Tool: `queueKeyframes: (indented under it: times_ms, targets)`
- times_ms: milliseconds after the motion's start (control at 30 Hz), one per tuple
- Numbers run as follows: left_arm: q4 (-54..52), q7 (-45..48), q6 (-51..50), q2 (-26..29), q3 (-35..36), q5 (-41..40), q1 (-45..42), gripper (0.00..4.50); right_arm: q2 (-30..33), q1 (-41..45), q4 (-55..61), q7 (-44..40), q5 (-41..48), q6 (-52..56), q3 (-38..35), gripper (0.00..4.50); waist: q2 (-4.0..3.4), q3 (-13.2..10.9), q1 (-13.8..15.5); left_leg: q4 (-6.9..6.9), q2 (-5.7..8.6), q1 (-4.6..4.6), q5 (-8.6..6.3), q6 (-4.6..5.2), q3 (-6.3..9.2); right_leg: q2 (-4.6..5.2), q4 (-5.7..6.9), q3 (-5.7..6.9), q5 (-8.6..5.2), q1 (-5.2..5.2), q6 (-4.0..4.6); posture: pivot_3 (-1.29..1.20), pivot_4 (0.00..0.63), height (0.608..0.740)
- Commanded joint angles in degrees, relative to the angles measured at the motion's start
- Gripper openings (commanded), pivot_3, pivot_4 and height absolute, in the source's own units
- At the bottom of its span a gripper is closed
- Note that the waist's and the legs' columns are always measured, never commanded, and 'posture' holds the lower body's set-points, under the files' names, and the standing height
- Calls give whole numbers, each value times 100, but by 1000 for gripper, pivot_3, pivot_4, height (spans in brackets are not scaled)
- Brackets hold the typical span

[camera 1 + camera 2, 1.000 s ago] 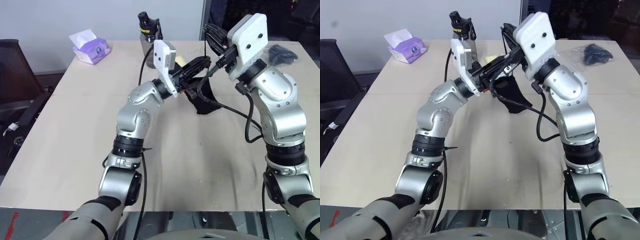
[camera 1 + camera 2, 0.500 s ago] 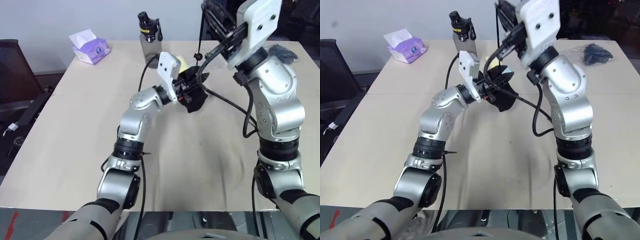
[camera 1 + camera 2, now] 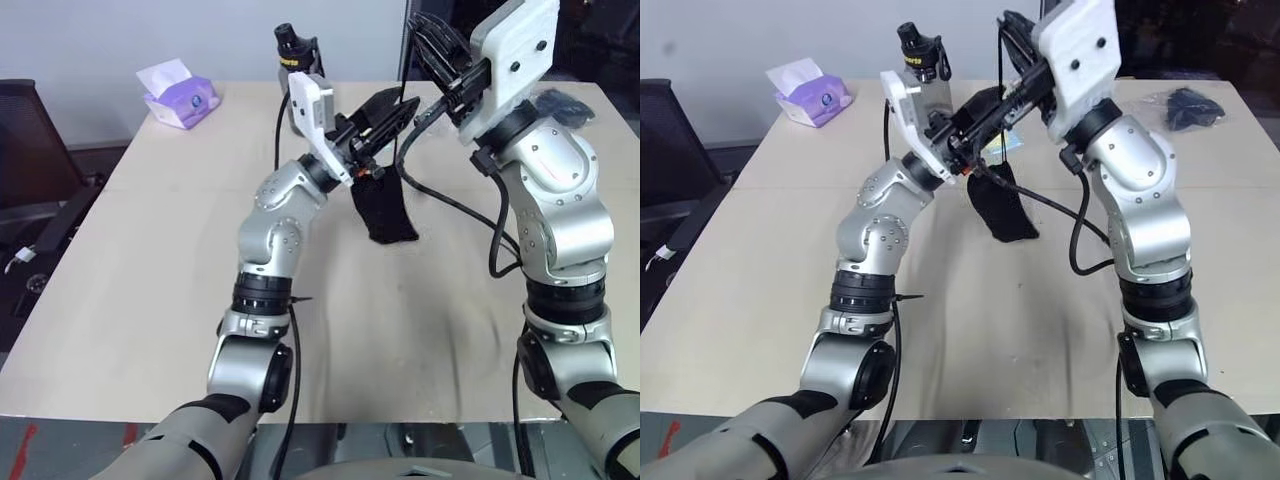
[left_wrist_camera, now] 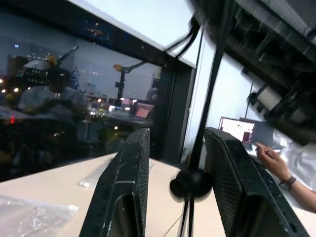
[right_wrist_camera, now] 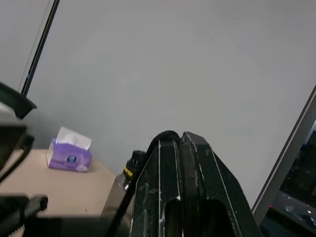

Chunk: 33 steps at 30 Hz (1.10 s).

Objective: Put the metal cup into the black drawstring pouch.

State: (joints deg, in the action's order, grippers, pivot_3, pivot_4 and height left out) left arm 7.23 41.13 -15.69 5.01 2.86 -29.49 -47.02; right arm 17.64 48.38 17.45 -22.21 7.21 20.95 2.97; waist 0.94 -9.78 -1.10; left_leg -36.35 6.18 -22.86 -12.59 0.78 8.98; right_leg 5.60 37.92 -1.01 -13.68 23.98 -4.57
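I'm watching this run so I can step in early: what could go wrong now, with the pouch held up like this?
1. The black pouch hangs from a thin cord pinched by the shut right gripper; a slip could drop it.
2. The left gripper stands open around the cord, so it probably gives no backup hold.
3. The water bottle stands close behind the left gripper and could be knocked.

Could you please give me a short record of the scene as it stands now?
pouch: black, hanging by its cord, lower end at the table
right gripper: shut on cord, raised above pouch
left gripper: open, cord and its toggle between the fingers
far edge of table: bottle, tissue box, plastic bag
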Motion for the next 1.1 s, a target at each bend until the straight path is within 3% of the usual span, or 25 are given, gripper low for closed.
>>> queueKeyframes:
  times_ms: [33,333,433,500,533,633,867,1000,1100]
  targets:
    - [-304,53,-25,22,-58,-80,-29,1764,-7,46,161,-15,-1,-58,8,0,0,0,2,-1,0,0,0,0,0,0,0,0,0,0,0,0,150,740]
    - [-285,146,-166,77,-209,-23,68,1764,-24,60,235,29,40,-10,-15,0,0,0,6,-1,0,0,0,0,1,-1,0,0,0,0,0,0,150,740]
    - [-252,161,-159,95,-234,6,77,957,-26,73,240,46,45,-9,-35,0,0,0,6,-1,0,0,0,0,0,-1,0,-1,0,0,0,0,150,740]
    - [-242,180,-175,113,-252,12,83,179,-41,99,233,68,58,-9,-55,0,0,0,6,-1,0,0,0,0,1,-1,0,0,0,0,0,0,150,740]
    - [-223,168,-173,130,-283,54,89,165,-55,114,226,82,73,-15,-73,0,0,0,5,-1,0,0,0,0,1,-1,0,0,0,0,0,0,150,740]
    - [-170,135,-137,179,-363,186,132,166,-149,205,187,165,124,-143,-159,0,0,0,3,-1,0,0,0,0,1,-1,0,-1,0,0,0,0,150,740]
    - [106,241,69,490,-705,804,548,166,-543,1059,-337,1217,-23,-1301,-984,0,2,1,11,-1,0,0,0,-1,0,-3,4,-4,1,5,2,0,150,740]
    - [164,323,37,528,-656,707,749,166,-606,1330,-506,1582,225,-1132,-1308,0,-1,2,12,-1,0,1,0,0,-5,-2,4,-9,4,5,5,0,150,740]
    - [144,299,98,481,-613,675,766,1582,-587,1151,-471,1425,203,-1159,-1073,0,-4,4,3,0,0,0,0,0,-7,-3,4,-11,5,8,7,0,150,740]
